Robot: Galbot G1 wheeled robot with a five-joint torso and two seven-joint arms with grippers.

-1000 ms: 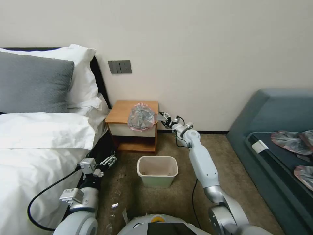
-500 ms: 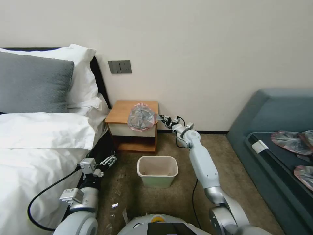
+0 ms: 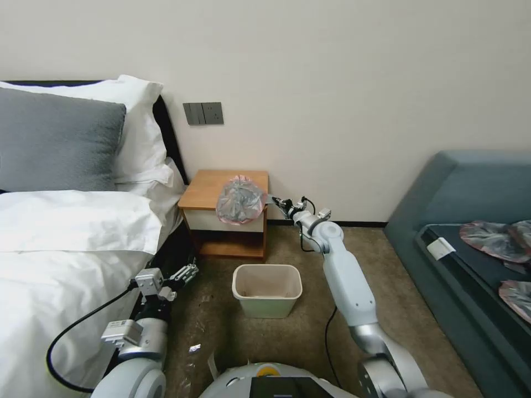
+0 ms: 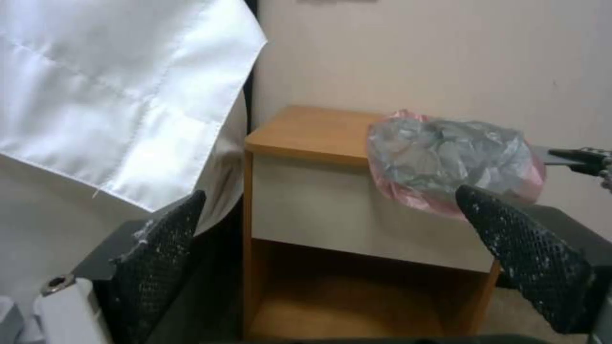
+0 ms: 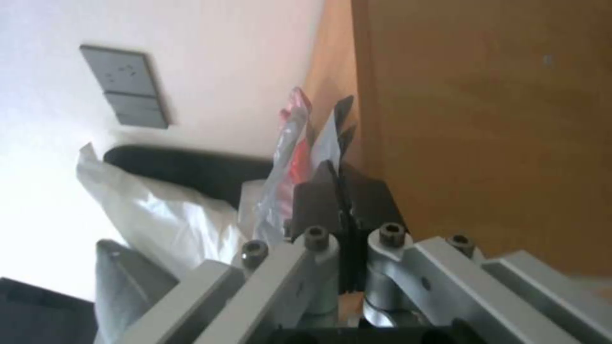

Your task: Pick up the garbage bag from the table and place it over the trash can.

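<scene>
The garbage bag (image 3: 240, 200) is translucent grey with a pink-red rim. The nightstand's worktop (image 3: 213, 188) is light brown wood, the trash can (image 3: 267, 289) cream.

Soft even daylight; both wrist views blurred.

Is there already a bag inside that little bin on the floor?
No, the trash can stands bare inside; the garbage bag lies on the nightstand.
</scene>
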